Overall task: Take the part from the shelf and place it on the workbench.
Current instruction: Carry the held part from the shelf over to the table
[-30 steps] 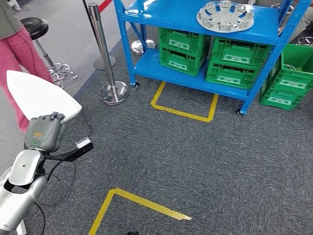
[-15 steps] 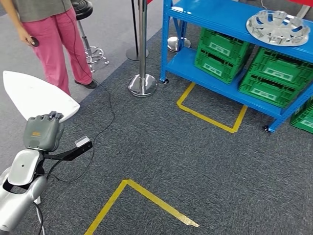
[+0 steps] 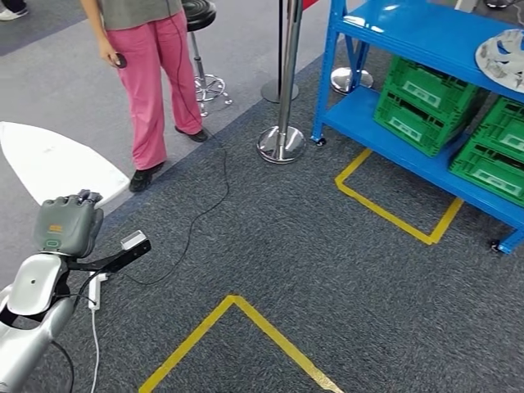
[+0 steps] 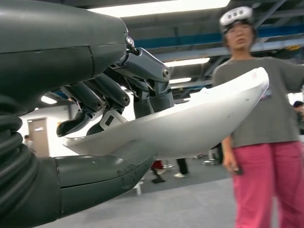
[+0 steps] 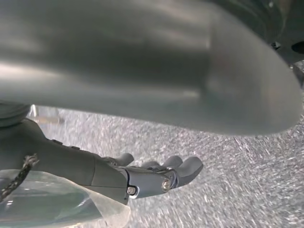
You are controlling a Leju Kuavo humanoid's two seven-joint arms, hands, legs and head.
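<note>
Part [image 3: 56, 164], white and curved, off the shelf [image 3: 426, 33] already, pinched between thumb and fingers of left hand [image 3: 66, 225] over carpet; right hand [image 5: 157, 175] hangs spread, holding nothing; workbench placement remains.

Workshop; blue shelf [image 3: 426, 49], green crates [image 3: 426, 102]

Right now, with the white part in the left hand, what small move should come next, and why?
Probably keep turning away from the blue shelf, holding the grip. The left hand grips the white part, so the pick looks done, and the head view shows carpet, yellow floor tape and a person, but no workbench to set it on yet.
</note>
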